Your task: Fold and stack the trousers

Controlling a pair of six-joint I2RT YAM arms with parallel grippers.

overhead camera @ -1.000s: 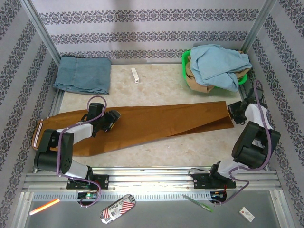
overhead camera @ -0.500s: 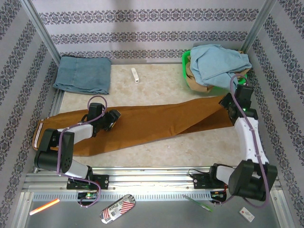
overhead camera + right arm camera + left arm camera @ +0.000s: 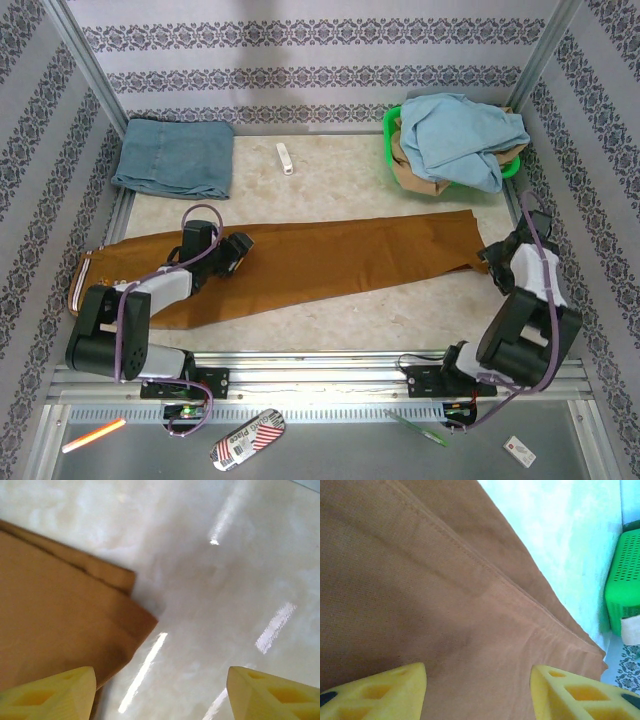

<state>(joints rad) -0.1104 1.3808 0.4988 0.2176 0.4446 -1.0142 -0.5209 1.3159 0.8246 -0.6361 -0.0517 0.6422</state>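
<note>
Now right tool (image 3: 498, 252) has let go, jaws apart; trousers (image 3: 340, 258) hem drops flat on worktop (image 3: 400, 312). Left tool (image 3: 238, 250) apart, over the thigh. Legs laid straight, ready to fold.

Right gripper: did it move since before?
Yes. The right gripper has slid toward the near edge, away from the green basket, and now sits just off the hem of the trousers.
</note>
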